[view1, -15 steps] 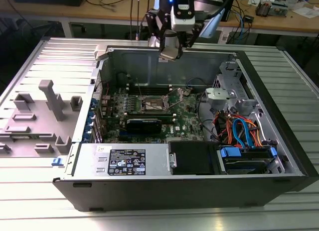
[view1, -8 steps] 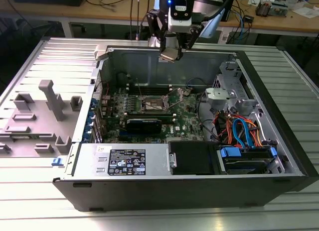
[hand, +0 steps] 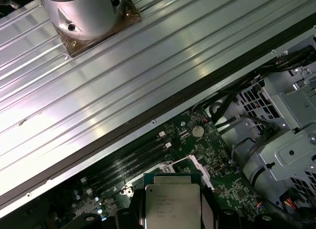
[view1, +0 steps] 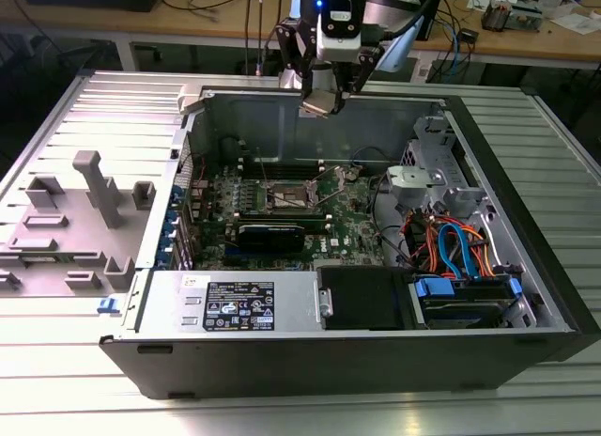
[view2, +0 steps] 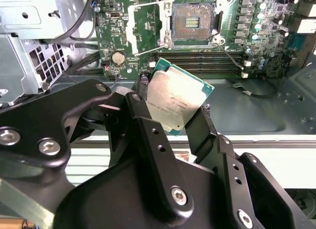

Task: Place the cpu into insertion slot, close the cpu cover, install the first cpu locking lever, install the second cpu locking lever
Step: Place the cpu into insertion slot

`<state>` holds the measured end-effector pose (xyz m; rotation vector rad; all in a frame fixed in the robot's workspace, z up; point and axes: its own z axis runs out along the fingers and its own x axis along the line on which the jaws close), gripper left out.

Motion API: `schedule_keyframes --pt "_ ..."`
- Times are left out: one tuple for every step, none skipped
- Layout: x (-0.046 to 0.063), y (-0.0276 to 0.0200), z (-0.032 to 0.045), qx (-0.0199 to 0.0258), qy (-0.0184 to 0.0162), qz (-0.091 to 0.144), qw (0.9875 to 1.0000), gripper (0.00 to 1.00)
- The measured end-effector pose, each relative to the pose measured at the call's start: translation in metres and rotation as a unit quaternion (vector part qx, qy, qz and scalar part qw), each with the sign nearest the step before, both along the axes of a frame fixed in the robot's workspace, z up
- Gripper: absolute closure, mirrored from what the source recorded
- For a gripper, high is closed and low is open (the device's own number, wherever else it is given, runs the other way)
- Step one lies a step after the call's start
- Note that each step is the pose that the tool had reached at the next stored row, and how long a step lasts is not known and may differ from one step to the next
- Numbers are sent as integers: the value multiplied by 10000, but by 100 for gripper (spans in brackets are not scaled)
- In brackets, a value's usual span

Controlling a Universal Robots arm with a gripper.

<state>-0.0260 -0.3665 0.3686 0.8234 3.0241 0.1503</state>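
CPU (view2: 178, 99) is held in the air, pinched by its opposite edges between the black fingers (view2: 196, 133) of the gripper (view2: 174, 104), with its dull silver lid turned towards the wrist cameras and its green edge visible. In the exterior view the gripper (view1: 324, 96) is seen above the far wall of the open computer case (view1: 526, 220), with the CPU (view1: 319, 102) tilted at its tip, well apart from the motherboard (view1: 352, 220) below. The insertion slot (view2: 192, 19) is left uncovered in the second wrist view, its tan contact field exposed inside a silver rim. The CPU cover (view2: 141, 26) is seen swung open just beside the slot. Black memory slots (view2: 207, 62) are laid between the socket and the held chip in that view, and a coin cell battery (view2: 117, 56) is seated on the green board nearby. In the first wrist view the CPU (hand: 172, 204) is seen over the board, with the ribbed metal table (hand: 148, 66) beyond the case wall.
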Motion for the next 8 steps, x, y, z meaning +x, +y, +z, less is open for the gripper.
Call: schedule_keyframes --pt "0 -5 -4 0 0 0 10000 45" --pt "0 -7 -9 -2 0 -19 10000 45" --pt "1 -7 -13 -2 1 -61 10000 45" --pt "1 -7 -16 -2 0 -125 9999 45" --pt "1 -7 -20 -2 0 -204 9998 45" --pt "1 -7 -23 -2 0 -293 9996 45" --pt "1 -7 -29 -2 0 -425 9991 45" --pt "1 -7 -35 -2 0 -539 9985 45"
